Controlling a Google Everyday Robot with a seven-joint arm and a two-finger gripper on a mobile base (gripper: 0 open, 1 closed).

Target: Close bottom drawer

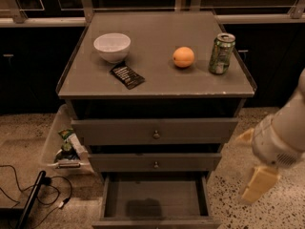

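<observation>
**Speckled floor, grey cabinet, bottom drawer not yet shut**

The surface (157, 87) of the grey cabinet carries a white bowl (112, 46), a dark snack packet (127, 76), an orange (183, 57) and a green drinks can (221, 53). None of them bears on my job. A clear plastic bin (51, 144) of odds and ends stands on the terrazzo floor at the cabinet's left side.

The top drawer (155, 130) and the middle drawer (156, 162) look pushed in or nearly so. The bottom drawer (153, 200) is pulled well out towards me. I can see down into its bare grey box, and its front panel runs along the lower edge of the view.

My pincer (252, 160) hangs to the right of the cabinet, about level with the lower two drawers and clear of the woodwork. Its cream fingers (259, 185) are spread apart and hold nothing, and it touches no part of the drawer.

I judge the task as barely started, since nothing about the drawer has been done. I have to bring the pincer round in front of the panel, set it against the face, and push straight back until the panel sits flush under the middle one.
</observation>
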